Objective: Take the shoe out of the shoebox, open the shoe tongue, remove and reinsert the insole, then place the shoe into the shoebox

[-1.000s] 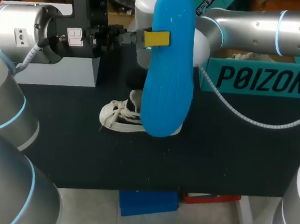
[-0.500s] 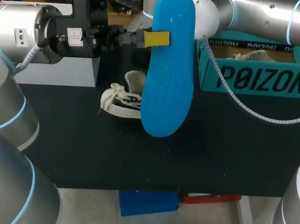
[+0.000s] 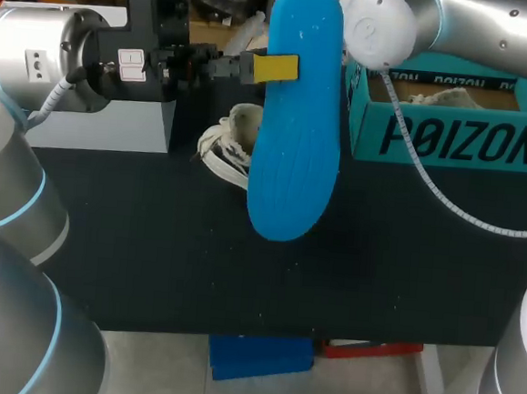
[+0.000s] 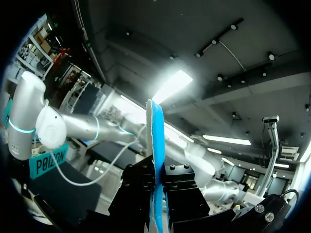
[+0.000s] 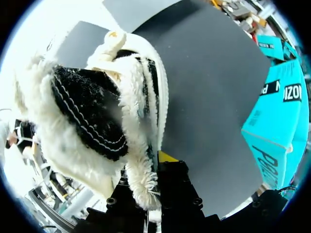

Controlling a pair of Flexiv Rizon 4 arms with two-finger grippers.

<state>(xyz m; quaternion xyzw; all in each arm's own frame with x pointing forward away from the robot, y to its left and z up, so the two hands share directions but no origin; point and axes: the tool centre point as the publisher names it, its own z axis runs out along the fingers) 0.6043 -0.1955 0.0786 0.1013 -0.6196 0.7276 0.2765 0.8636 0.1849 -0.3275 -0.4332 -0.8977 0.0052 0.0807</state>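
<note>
Black matte tabletop (image 3: 150, 243) spans the head view, with the robot's arms entering from both sides. At the left, the silver left arm (image 3: 37, 51) lies level above the tabletop's rear portion. Its yellow-tipped left hand (image 3: 274, 67) is closed on a bright blue foam insole (image 3: 294, 154), pinching it near the upper end. The insole hangs upright, broad face toward the head camera, clear of the tabletop. In the left wrist view the insole (image 4: 154, 145) appears edge-on, a thin blue blade rising from between the black fingers of the left hand (image 4: 156, 194), which press on it from both sides.

Just behind the insole's left edge, partly hidden by it, is a white low-top shoe with loose laces, black stripes and cream fleece lining (image 3: 227, 144). In the right wrist view the shoe (image 5: 97, 111) fills the space ahead of the right hand (image 5: 154, 165), opening toward the camera. The fingers clamp the fleece-edged wall of the shoe between them, one yellow tip showing beside it. The shoe is held above the tabletop.

At the right, the silver right arm (image 3: 478, 27) crosses over a teal cardboard shoebox (image 3: 460, 130), standing open on the tabletop's rear right portion, well apart from the shoe.
</note>
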